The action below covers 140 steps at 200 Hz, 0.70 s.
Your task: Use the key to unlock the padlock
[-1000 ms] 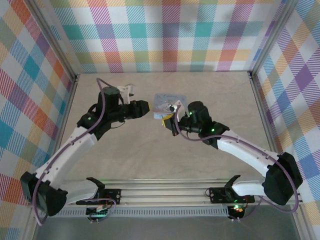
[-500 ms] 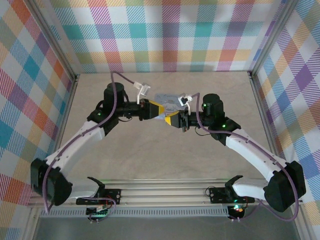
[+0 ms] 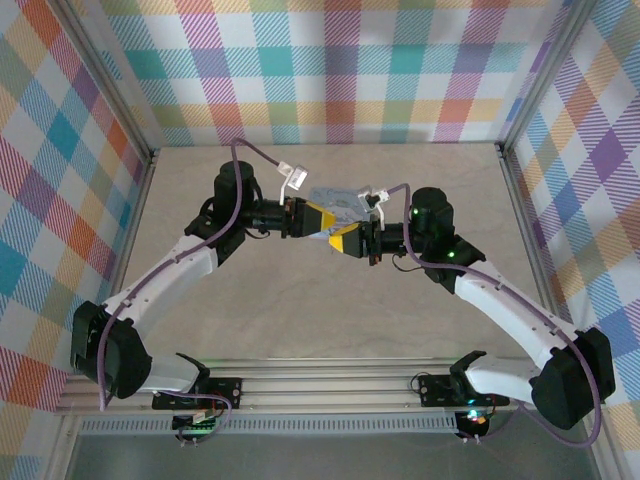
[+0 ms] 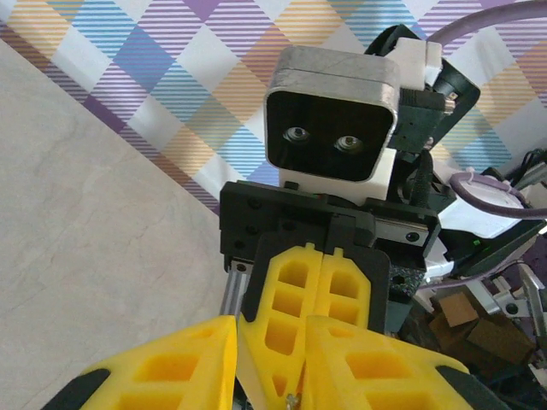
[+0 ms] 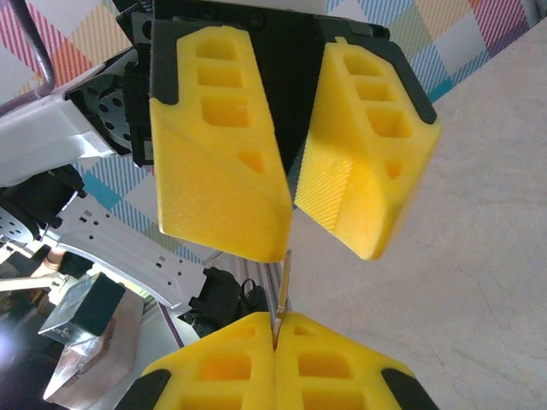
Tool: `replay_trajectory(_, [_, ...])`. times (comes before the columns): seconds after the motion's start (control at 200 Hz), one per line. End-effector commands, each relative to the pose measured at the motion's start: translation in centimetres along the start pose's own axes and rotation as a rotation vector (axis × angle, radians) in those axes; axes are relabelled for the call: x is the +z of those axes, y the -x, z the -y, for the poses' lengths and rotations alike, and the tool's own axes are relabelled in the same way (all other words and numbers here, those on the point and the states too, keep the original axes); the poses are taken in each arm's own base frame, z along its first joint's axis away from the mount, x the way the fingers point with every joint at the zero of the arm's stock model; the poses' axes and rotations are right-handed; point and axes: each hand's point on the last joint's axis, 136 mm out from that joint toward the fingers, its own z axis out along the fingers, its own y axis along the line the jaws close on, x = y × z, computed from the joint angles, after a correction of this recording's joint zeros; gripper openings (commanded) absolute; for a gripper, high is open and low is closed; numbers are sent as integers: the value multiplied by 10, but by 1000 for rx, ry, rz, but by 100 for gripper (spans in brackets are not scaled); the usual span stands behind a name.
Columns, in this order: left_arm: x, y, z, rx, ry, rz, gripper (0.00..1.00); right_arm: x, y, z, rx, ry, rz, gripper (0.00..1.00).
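My right gripper (image 3: 341, 239) is shut on the key (image 5: 283, 290), a thin metal blade sticking out past its yellow fingertips (image 5: 239, 342). Facing it tip to tip, my left gripper (image 3: 322, 219) is open. In the right wrist view its two yellow fingers (image 5: 218, 162) stand apart above the key, whose tip reaches the gap between them. From the left wrist, the right gripper's shut fingers (image 4: 325, 290) sit between my own spread fingers (image 4: 171, 367), with the key tip (image 4: 292, 398) at the bottom edge. Both grippers hang above the table. The padlock is hidden.
A pale blue printed plastic pouch (image 3: 338, 201) lies on the table right behind the two grippers. Checked cloth walls (image 3: 330, 70) close in the back and both sides. The wooden tabletop (image 3: 330, 320) is otherwise bare between the arms.
The left gripper has swung right and forward until its tips meet the right gripper's, and its jaws have narrowed. The right gripper has shifted slightly up and back, still holding the key.
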Motion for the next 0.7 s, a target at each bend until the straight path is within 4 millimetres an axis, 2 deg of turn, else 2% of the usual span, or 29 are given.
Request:
replay_trajectory(0.0, [-4, 2, 20, 53, -49, 6, 27, -5, 5, -9, -33, 26, 29, 0])
replay_trajectory(0.385, [6, -14, 19, 31, -48, -43, 22, -9, 6, -11, -42, 12, 56, 0])
replay_trajectory(0.465, [7, -14, 21, 31, -50, -46, 16, -10, 5, -11, -41, 5, 59, 0])
replay_trajectory(0.565, [8, -15, 23, 31, -53, -55, 0, -11, 5, -9, -33, -12, 63, 0])
replay_trajectory(0.695, [8, -25, 25, 62, -24, -110, 0, -13, 3, -1, -20, -56, 73, 0])
